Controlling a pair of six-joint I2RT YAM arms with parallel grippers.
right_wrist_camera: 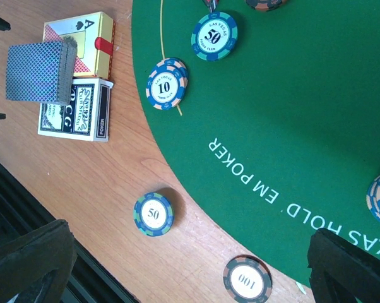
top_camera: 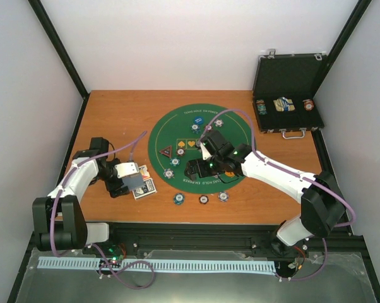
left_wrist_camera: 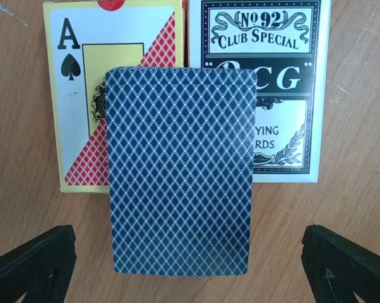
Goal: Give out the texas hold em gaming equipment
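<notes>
A deck of blue-backed playing cards [left_wrist_camera: 180, 170] rests on two card boxes [left_wrist_camera: 83, 95]. My left gripper [left_wrist_camera: 189, 255] stands open around the deck's near end, its fingers [left_wrist_camera: 32, 265] wide of it. In the top view this gripper [top_camera: 136, 180] sits left of the green mat [top_camera: 196, 110]. My right gripper [right_wrist_camera: 190, 265] is open and holds nothing, hovering over the mat's near edge [top_camera: 195, 169]. Below it, a 50 chip [right_wrist_camera: 153, 214] and a 100 chip [right_wrist_camera: 247, 278] lie on bare wood. A 10 chip [right_wrist_camera: 166, 83] and another 50 chip [right_wrist_camera: 214, 36] lie on the mat. A triangle marker [top_camera: 167, 152] lies on the mat's left, and orange card-suit symbols are printed on its middle.
An open black case [top_camera: 288, 76] with chips and cards inside stands at the back right corner. A third chip [top_camera: 223, 196] lies on the wood near the front edge. White walls enclose the wooden table [top_camera: 114, 120] on three sides.
</notes>
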